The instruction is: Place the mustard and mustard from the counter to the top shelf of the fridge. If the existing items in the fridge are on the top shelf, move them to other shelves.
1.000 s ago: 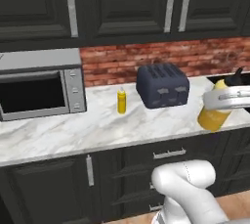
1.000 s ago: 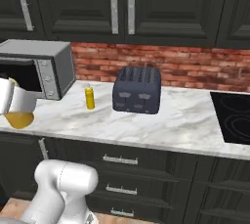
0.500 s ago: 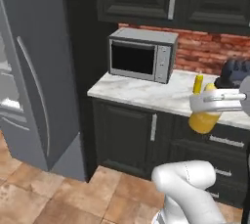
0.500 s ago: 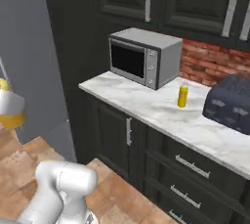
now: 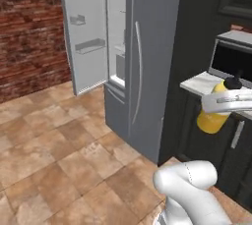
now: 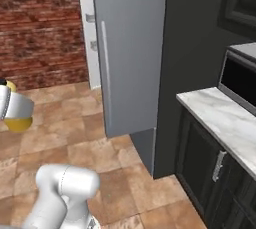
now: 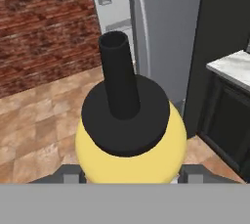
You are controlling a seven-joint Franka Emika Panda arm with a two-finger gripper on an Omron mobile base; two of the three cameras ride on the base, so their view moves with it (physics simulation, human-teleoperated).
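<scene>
Pinching the mustard [image 7: 131, 142] round its belly, your gripper [image 5: 224, 103] looks secure, but judge it smooth and squeezable; fridge [image 5: 142, 57] waits at 10 o'clock.

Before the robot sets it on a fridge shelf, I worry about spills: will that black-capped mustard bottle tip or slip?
The mustard bottle looks wide-bodied, so it probably stands steadily. Its smooth rounded sides may slip in the claw. The tall black cap could snag on a shelf edge.

The fridge [image 5: 147, 62] interior is only partly visible through its open left door; shelf contents unreadable.
</scene>
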